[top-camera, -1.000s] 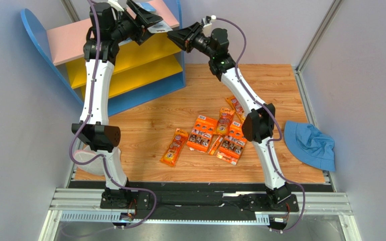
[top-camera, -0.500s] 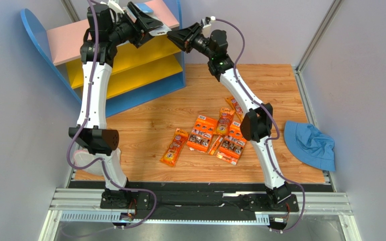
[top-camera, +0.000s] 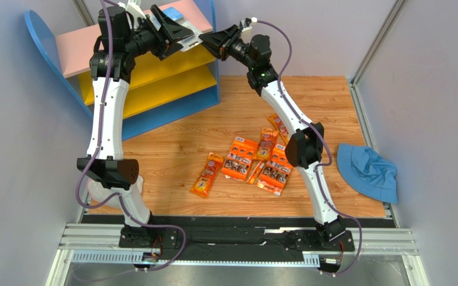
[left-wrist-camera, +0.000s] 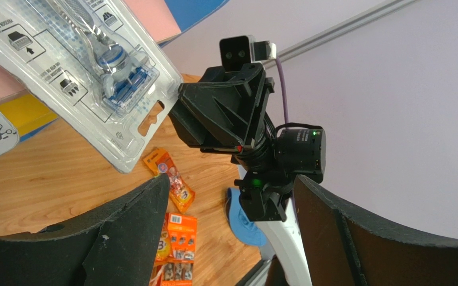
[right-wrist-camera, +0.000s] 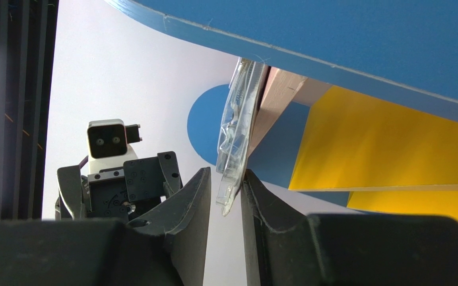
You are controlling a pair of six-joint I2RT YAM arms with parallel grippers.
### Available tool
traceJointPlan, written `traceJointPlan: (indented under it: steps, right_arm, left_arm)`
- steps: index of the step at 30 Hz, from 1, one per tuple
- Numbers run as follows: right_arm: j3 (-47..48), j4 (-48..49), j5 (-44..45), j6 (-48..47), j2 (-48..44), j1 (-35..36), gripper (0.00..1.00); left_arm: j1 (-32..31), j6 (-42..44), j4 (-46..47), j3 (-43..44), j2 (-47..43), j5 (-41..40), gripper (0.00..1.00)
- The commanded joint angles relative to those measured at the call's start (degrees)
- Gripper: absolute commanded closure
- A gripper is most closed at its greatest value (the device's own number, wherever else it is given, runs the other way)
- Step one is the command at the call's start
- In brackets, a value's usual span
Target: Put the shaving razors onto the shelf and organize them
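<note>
R claw [right-wrist-camera: 225, 179] is pinched on the hang-tab end of a clear blister pack [left-wrist-camera: 88, 77], grip looks light tho. Pack lies on the pink top board [top-camera: 88, 44] of the shelf [top-camera: 171, 110]. Its long axis sticks out past the board's front edge, straight at R claw, so imo it needs a push back along that line. L claw [top-camera: 180, 37] is wide open w/ nothing in it, facing the pack's other side. Orange packs [top-camera: 240, 158] sit mid table [top-camera: 171, 149].

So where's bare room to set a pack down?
Bare wood between the shelf and the orange packs, and behind the blue cloth. Crowded: that pile, and the shelf's top corner, where the left gripper and right gripper meet at a clear pack.
</note>
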Motion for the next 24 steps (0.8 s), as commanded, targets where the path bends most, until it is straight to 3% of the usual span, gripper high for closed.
traceJointPlan:
  steps: [1, 10, 13, 14, 15, 16, 18, 24]
  right_arm:
    - [2.84, 2.80, 1.97, -1.90, -0.95, 0.22, 0.71]
    - [3.19, 1.39, 3.46, -3.66, -0.95, 2.07, 0.70]
    - [3.19, 0.43, 3.82, -4.98, -1.04, 2.86, 0.65]
    - [3.19, 0.25, 3.73, -5.33, -1.22, 2.86, 0.64]
    - [3.10, -0.02, 3.64, -5.68, -1.22, 3.12, 0.62]
    - [3.19, -0.19, 3.64, -5.94, -1.22, 3.12, 0.58]
    - [3.01, -0.46, 3.55, -6.30, -1.31, 3.21, 0.52]
    - [2.40, -0.46, 3.03, -6.65, -1.74, 3.21, 0.41]
  left_arm:
    - [-0.08, 1.17, -0.18, 1.17, -0.25, 1.43, 0.15]
    - [-0.08, 8.19, -5.27, 1.08, -3.58, 0.55, 0.17]
    - [-0.08, 12.06, -6.86, -1.63, -4.99, 0.46, 0.37]
    - [-0.08, 13.98, -6.95, -2.25, -5.34, 0.46, 0.58]
    - [-0.08, 14.70, -7.21, -2.87, -5.78, 0.46, 0.68]
    - [-0.08, 15.58, -7.47, -3.22, -5.78, 0.55, 0.86]
    - [-0.17, 17.86, -8.79, -3.31, -5.87, 0.37, 1.00]
    - [-1.57, 21.73, -10.38, -3.32, -4.12, -0.15, 1.00]
